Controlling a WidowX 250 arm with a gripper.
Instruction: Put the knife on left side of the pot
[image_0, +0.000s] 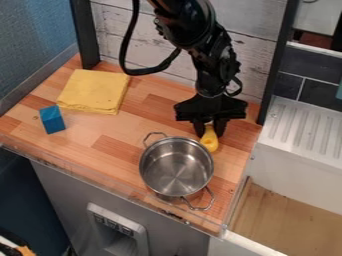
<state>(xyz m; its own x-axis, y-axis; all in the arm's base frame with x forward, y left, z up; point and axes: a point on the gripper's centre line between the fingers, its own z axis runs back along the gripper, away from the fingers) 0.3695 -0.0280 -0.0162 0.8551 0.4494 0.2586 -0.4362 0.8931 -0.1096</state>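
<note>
Camera view: tool (210, 128) at 1–2 o'clock off the pot (176, 167), nearly closed, gripping yellow knife (210, 140) just beside the rim. Yellow cloth (93, 91) at 11, blue block (52, 119) at 10, both on worktop (119, 142).

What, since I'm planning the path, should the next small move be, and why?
Probably a small upward lift, once the grip is sure: the gripper is at the yellow knife, and the pot stands between it and the left side.

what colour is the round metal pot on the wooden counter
The round, two-handled metal pot is silver-grey, in the camera view.
</note>
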